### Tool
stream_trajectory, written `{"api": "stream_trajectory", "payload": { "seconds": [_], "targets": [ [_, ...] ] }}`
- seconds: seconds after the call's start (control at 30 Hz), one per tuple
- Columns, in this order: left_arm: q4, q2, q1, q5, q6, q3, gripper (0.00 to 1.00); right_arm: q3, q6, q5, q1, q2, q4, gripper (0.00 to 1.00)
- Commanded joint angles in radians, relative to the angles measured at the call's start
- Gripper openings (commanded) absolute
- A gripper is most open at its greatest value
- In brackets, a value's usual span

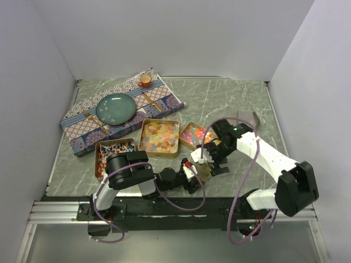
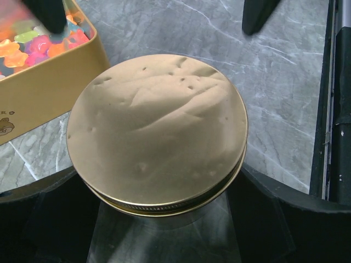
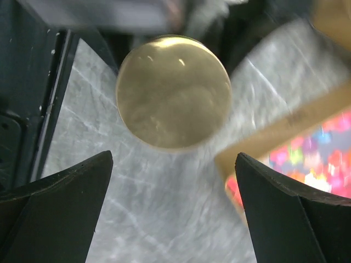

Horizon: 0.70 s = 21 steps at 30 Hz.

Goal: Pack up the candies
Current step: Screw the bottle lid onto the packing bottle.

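Note:
The candies lie in three gold tins: red-white mixed ones (image 1: 112, 149), pale yellow-orange squares (image 1: 159, 136) and bright pink-orange pieces (image 1: 193, 134), which also show in the wrist views (image 2: 33, 41) (image 3: 323, 159). A glass jar with a gold lid (image 2: 156, 131) (image 3: 173, 90) stands on the table in front of the bright tin. My left gripper (image 2: 164, 213) (image 1: 193, 176) holds the jar, one black finger against each side of the glass under the lid. My right gripper (image 3: 173, 170) (image 1: 211, 159) hovers open beside the jar's lid, nothing between its fingers.
A patterned mat (image 1: 82, 123) at the back left carries a teal plate (image 1: 115, 108), gold cutlery and a small orange-brown cup. A grey flat piece (image 1: 247, 117) lies behind the right arm. White walls close in the marble table (image 1: 219, 98).

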Motion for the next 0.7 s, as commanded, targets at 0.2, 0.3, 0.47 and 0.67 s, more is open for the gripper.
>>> {"api": "stream_trajectory", "payload": {
  "seconds": [0.2, 0.3, 0.47, 0.67],
  "targets": [
    [-0.188, 0.042, 0.009, -0.051, 0.043, -0.025, 0.01, 0.117, -0.134, -0.020, 0.134, 0.175, -0.052, 1.00],
    [-0.191, 0.038, 0.010, -0.056, 0.044, -0.025, 0.01, 0.102, -0.129, 0.009, 0.152, 0.189, -0.038, 1.00],
    [-0.198, 0.039, 0.016, -0.062, 0.030, -0.022, 0.01, 0.079, -0.112, 0.049, 0.154, 0.200, -0.079, 1.00],
    [-0.228, 0.035, 0.015, -0.085, 0.013, -0.015, 0.01, -0.027, -0.088, 0.080, 0.131, 0.102, -0.066, 1.00]
  ]
}}
